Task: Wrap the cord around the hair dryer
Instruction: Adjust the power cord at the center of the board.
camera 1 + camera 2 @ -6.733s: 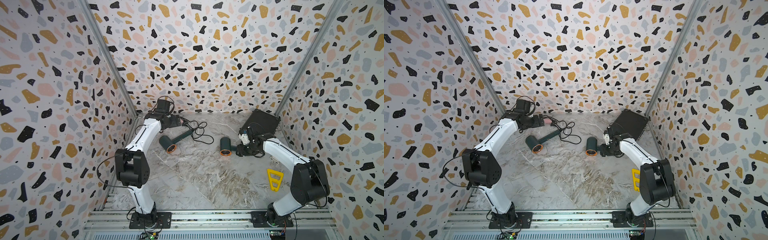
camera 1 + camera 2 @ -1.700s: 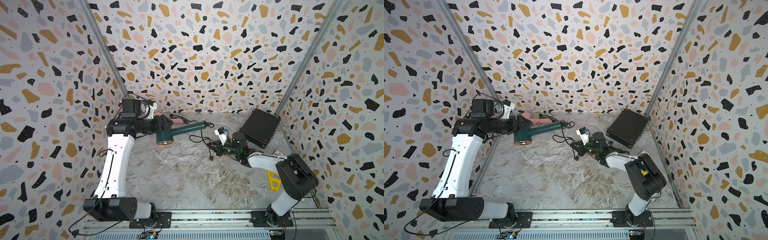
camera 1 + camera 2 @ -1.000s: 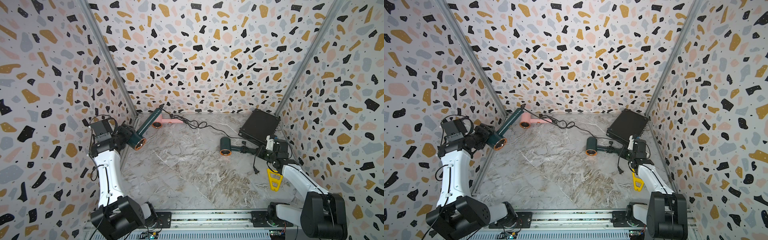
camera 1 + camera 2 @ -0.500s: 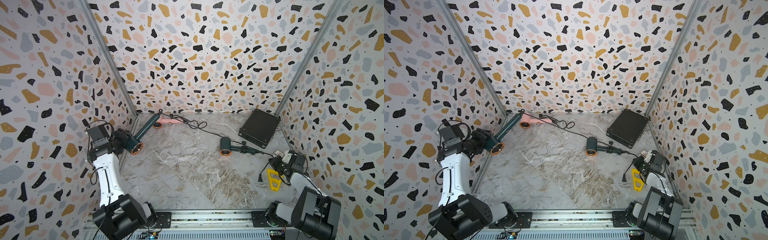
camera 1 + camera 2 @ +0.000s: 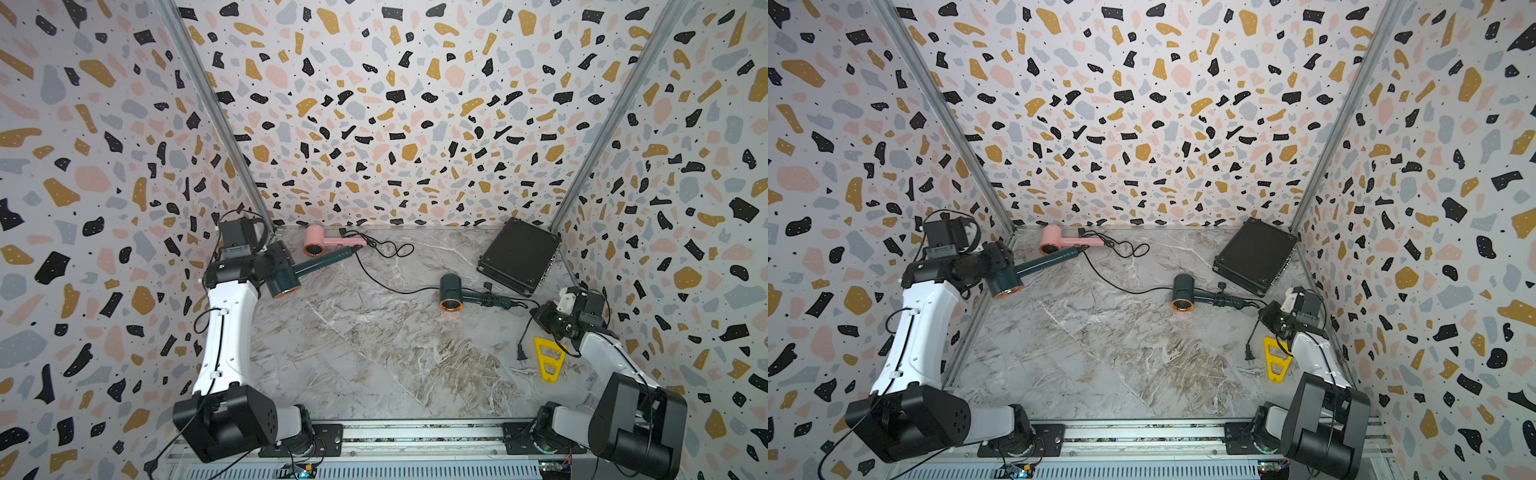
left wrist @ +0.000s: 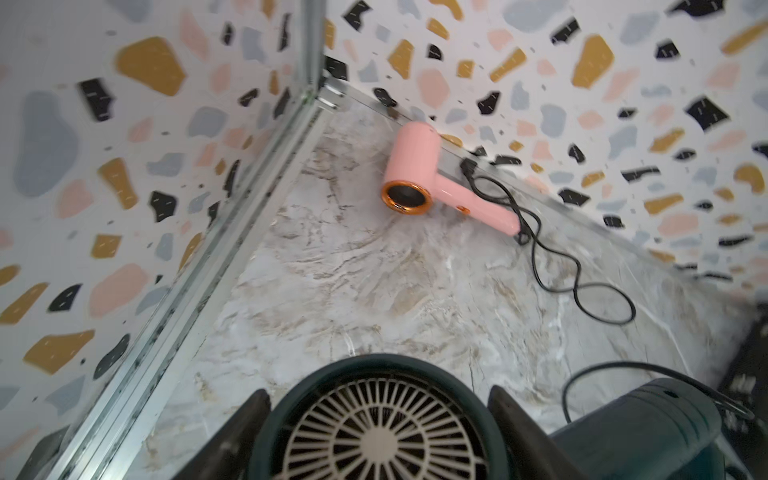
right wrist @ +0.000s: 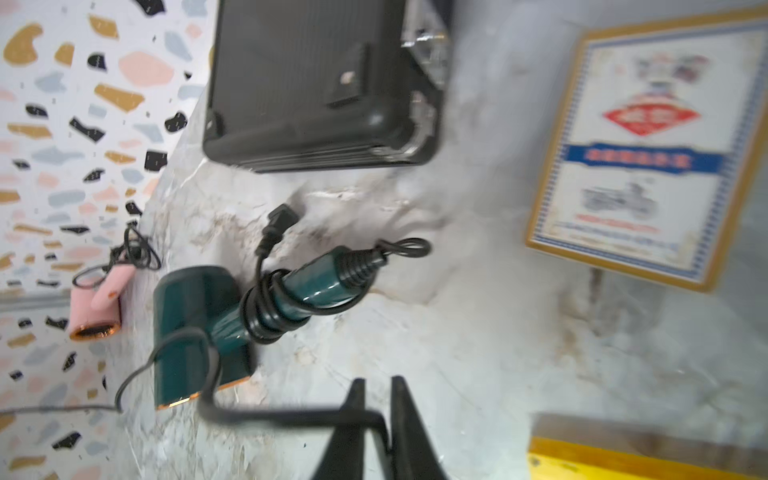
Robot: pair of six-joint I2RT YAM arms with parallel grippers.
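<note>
My left tool (image 6: pixel 378 415) is clamped across the round barrel of the dark green plastic hair dryer (image 5: pixel 284 280), whose pale rear grille sits between my fingers (image 6: pixel 245 419) in the left wrist view. In both top views that dryer appears lifted off the marble-patterned worktop (image 5: pixel 374 365) at the left of the frame, its handle pointing to the right and slightly back. My right tool (image 7: pixel 377 386), at the right edge of the top views, has its jaws a narrow gap apart with the dryer's thin black rubber cord (image 7: pixel 291 413) running between them. I cannot tell whether they pinch it or only cradle it. From the handle end the cord sags across the worktop and passes a second dark green hair dryer (image 5: pixel 451 291), whose own cord is already coiled on its handle. It then reaches my right tool and drops to its black plug (image 5: pixel 519 353) beside a yellow triangular plastic piece (image 5: pixel 548 359). I judge the dryer rigid, smooth and heaviest at the barrel, so my grip on that round shell could twist. The cord should be limp yet springy and inclined to uncoil. I would take it a short way up from the plug and hold it taut while laying turns on the slim handle.
</note>
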